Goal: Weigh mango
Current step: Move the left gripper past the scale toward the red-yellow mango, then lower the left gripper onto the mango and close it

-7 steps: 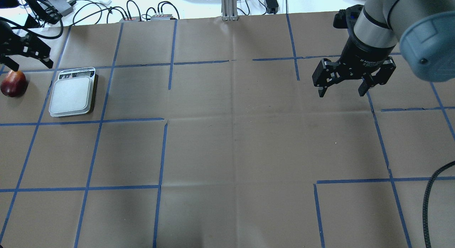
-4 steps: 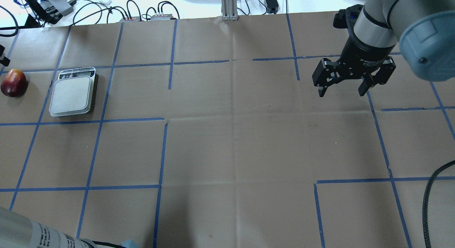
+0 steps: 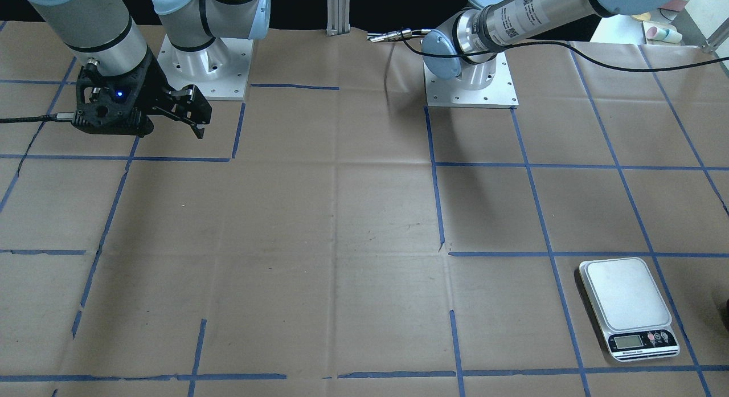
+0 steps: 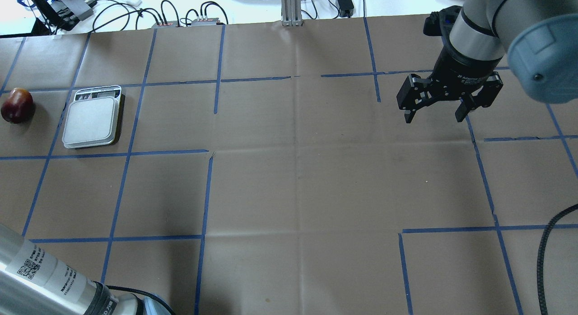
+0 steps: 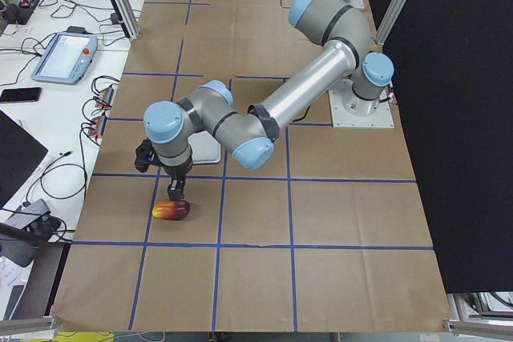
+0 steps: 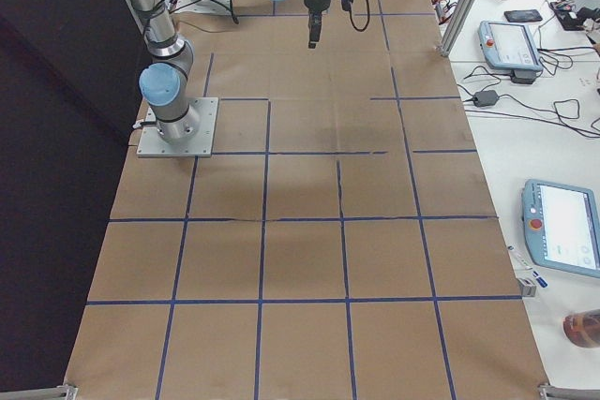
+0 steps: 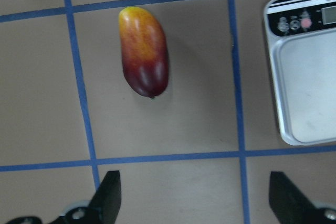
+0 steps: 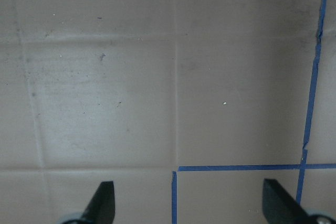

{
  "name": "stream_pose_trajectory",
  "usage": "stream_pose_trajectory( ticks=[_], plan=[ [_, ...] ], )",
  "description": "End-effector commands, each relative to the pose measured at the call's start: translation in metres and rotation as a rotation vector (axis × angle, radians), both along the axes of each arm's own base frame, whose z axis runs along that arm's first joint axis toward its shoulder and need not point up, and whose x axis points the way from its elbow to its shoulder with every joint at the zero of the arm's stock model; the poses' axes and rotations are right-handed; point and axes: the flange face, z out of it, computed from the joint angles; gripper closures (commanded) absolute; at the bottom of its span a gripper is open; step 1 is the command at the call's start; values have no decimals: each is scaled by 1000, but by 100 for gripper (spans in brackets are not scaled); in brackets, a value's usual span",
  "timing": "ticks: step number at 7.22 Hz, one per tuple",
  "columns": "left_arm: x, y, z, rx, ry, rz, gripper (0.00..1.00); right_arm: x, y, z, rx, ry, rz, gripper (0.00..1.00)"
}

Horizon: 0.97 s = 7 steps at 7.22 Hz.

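Note:
The mango (image 4: 17, 105) lies on the brown paper at the table's far left, next to the scale (image 4: 92, 120). In the left wrist view the mango (image 7: 144, 51) points its yellow end away, and the scale (image 7: 310, 93) stands to its right with a bare platform. My left gripper (image 7: 197, 198) is open and empty, above the mango; in the exterior left view it (image 5: 172, 186) hangs just over the fruit (image 5: 171, 211). It is outside the overhead view. My right gripper (image 4: 433, 118) is open and empty over bare paper at the far right, and shows in the front view (image 3: 196, 121).
Blue tape lines grid the paper. Cables and boxes (image 4: 180, 16) lie past the table's far edge. My left forearm (image 4: 45, 279) crosses the overhead view's bottom left corner. The scale also shows in the front view (image 3: 626, 297).
My left gripper has left the overhead view past its left edge, and my left forearm has come into the bottom left corner. The mango, the scale and my right arm have not moved.

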Motion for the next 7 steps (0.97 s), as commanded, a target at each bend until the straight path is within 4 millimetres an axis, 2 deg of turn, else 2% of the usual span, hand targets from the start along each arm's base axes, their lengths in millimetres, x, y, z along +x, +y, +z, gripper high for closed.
stream_pose_trajectory(
  ticks=[1,4,5,7],
  plan=[
    [19,-23,-37,-49,3,1,0,0,0,0,0,0,0,0],
    [16,-48,-88,-93,19,39,0,0,0,0,0,0,0,0],
    [12,-53,-100,-92,36,36,0,0,0,0,0,0,0,0],
    [13,-62,-139,-106,68,44,1,0,0,0,0,0,0,0]
  ],
)
